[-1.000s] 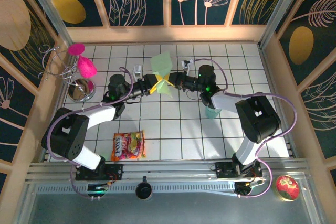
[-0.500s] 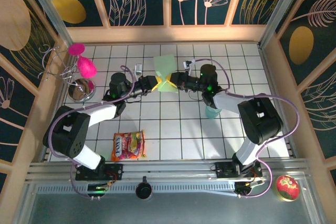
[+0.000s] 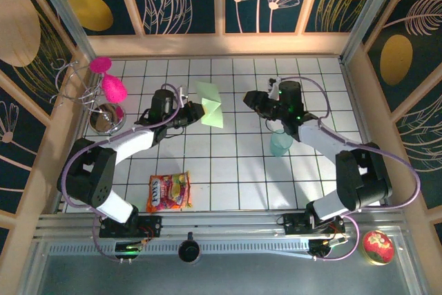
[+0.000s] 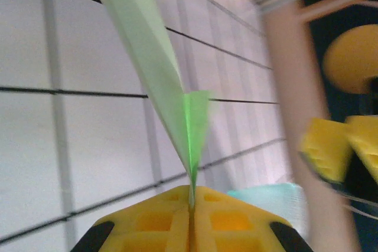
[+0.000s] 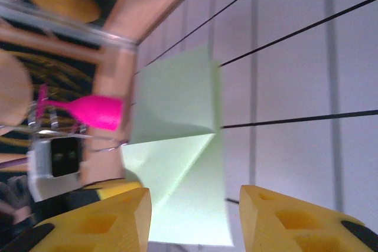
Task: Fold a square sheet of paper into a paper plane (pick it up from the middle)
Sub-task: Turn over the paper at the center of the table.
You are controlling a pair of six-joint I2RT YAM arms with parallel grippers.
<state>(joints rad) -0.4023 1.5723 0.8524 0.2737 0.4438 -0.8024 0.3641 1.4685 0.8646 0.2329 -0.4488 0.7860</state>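
The pale mint-green sheet of paper (image 3: pixel 211 104) is creased into two angled panels and held up above the tiles. My left gripper (image 3: pixel 194 110) is shut on its left edge; in the left wrist view the yellow fingers (image 4: pixel 236 216) pinch the thin edge of the paper (image 4: pixel 155 63) at the left gripper (image 4: pixel 192 198). My right gripper (image 3: pixel 253 100) stands open to the right of the sheet, apart from it. From the right wrist, the paper (image 5: pixel 180 116) lies ahead of the right gripper (image 5: pixel 195 219), whose fingers are spread wide with nothing between them.
A translucent teal cup (image 3: pixel 281 144) stands under the right arm. A snack bag (image 3: pixel 168 191) lies at the front left. A metal bowl (image 3: pixel 107 119), a wire rack and pink goblets (image 3: pixel 114 89) sit at the left wall. A red round thing (image 3: pixel 378 246) rests outside the front right.
My right gripper has let go of the paper, opened and drawn back to the right. The left gripper keeps hold of the sheet and has moved down a little.
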